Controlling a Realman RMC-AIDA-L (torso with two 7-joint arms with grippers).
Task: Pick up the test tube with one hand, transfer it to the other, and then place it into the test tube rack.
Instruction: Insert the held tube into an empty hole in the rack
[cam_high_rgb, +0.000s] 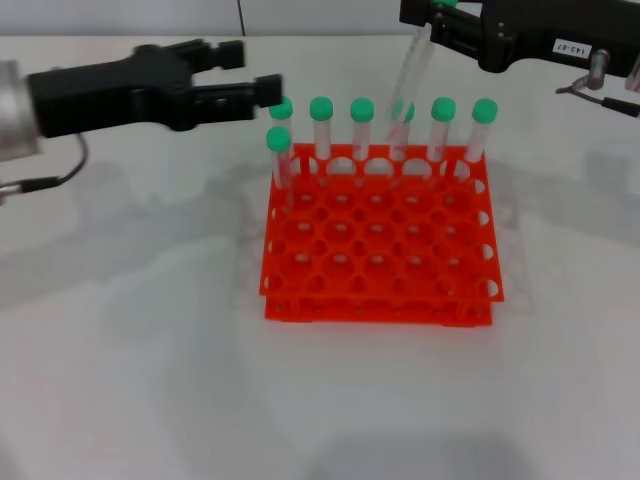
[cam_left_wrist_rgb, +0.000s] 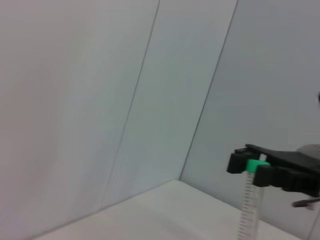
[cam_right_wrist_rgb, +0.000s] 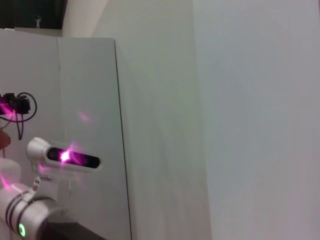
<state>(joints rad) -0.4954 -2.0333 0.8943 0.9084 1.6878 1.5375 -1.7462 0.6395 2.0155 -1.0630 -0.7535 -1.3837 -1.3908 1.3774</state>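
Note:
My right gripper (cam_high_rgb: 432, 15), black with a white number label, is shut on the test tube (cam_high_rgb: 412, 65) just below its green cap. The tube hangs tilted above the back row of the orange-red test tube rack (cam_high_rgb: 380, 290). In the left wrist view the same gripper (cam_left_wrist_rgb: 252, 167) holds the tube (cam_left_wrist_rgb: 249, 205) by its cap end. My left gripper (cam_high_rgb: 252, 72), black and unlabelled, is open and empty, hovering left of the rack's back left corner.
Several other green-capped tubes (cam_high_rgb: 321, 125) stand upright in the rack's back row, and one (cam_high_rgb: 279, 150) stands in the second row at the left. The rack sits on a white table (cam_high_rgb: 150, 350). The right wrist view shows only wall panels and a white device (cam_right_wrist_rgb: 62, 157).

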